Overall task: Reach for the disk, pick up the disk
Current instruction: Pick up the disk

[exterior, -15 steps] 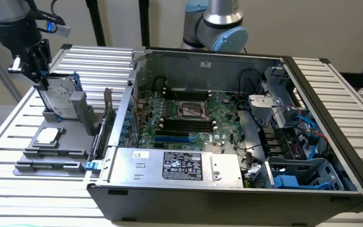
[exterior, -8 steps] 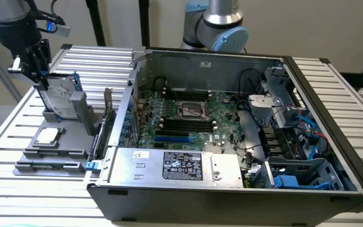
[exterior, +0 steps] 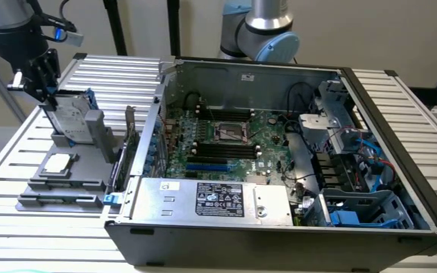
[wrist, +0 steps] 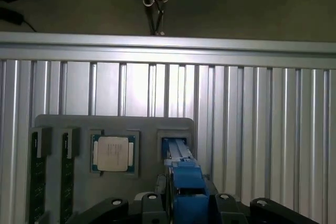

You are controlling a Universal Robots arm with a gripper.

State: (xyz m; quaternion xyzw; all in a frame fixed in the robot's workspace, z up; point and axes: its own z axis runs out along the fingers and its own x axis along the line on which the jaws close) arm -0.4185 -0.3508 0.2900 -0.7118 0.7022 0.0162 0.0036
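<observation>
We see 1 arm point(exterior: 9, 23) coming down from the upper corner on the exterior view's left. Its dark wrist point(exterior: 21, 48) points steeply downward and leans a little toward the exterior view's right. At the back, top middle of that view, we see a silver joint point(exterior: 268, 34) with a pale blue cap. The gripper point(exterior: 48, 94) hangs below the wrist, tips down, and grips the top edge of the upright disk point(exterior: 70, 119). In the wrist view the 2 black fingers point(wrist: 156, 207) press against either side of its blue edge, and we see no gap.
</observation>
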